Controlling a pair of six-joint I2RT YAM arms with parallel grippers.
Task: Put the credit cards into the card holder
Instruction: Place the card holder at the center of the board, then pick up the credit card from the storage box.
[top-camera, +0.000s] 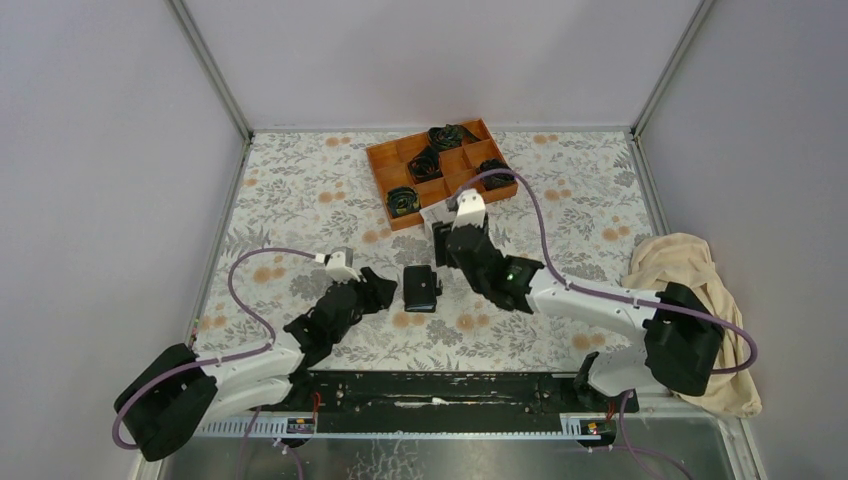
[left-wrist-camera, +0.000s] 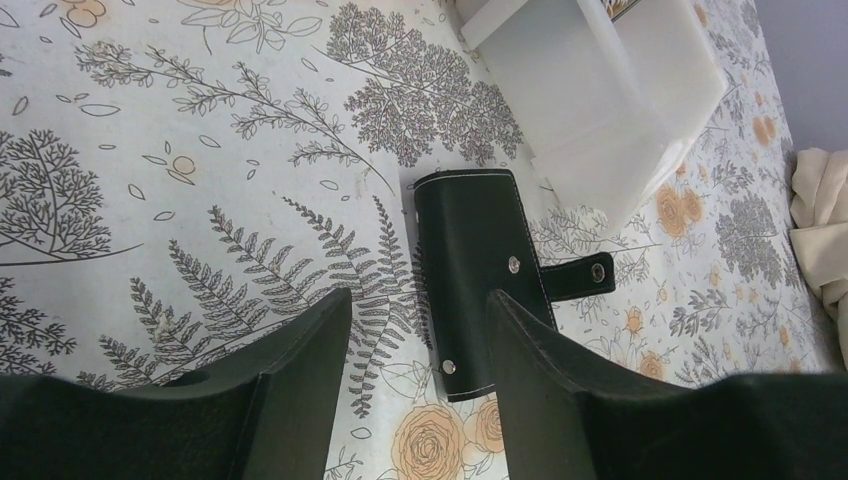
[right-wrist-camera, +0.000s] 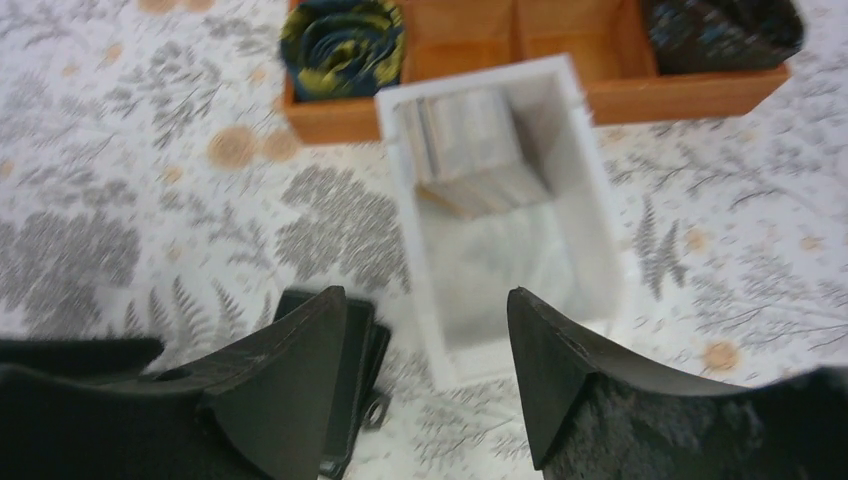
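Note:
The card holder (top-camera: 421, 288) is a small black wallet lying shut on the floral tablecloth, its snap strap (left-wrist-camera: 575, 277) sticking out. It fills the middle of the left wrist view (left-wrist-camera: 478, 275). My left gripper (top-camera: 380, 291) is open and empty just left of it (left-wrist-camera: 418, 300). The credit cards (right-wrist-camera: 468, 150) are a pale stack leaning inside a white open-top box (right-wrist-camera: 585, 215). My right gripper (right-wrist-camera: 425, 300) is open and empty above the near end of the box. In the top view it (top-camera: 447, 243) hides most of the box. The holder's edge (right-wrist-camera: 362, 360) shows behind my right gripper's left finger.
An orange wooden compartment tray (top-camera: 384, 166) with rolled dark items stands behind the box. It also shows in the right wrist view (right-wrist-camera: 690, 88). A beige cloth (top-camera: 690, 265) lies at the right edge. The white box (left-wrist-camera: 600, 90) sits just beyond the holder.

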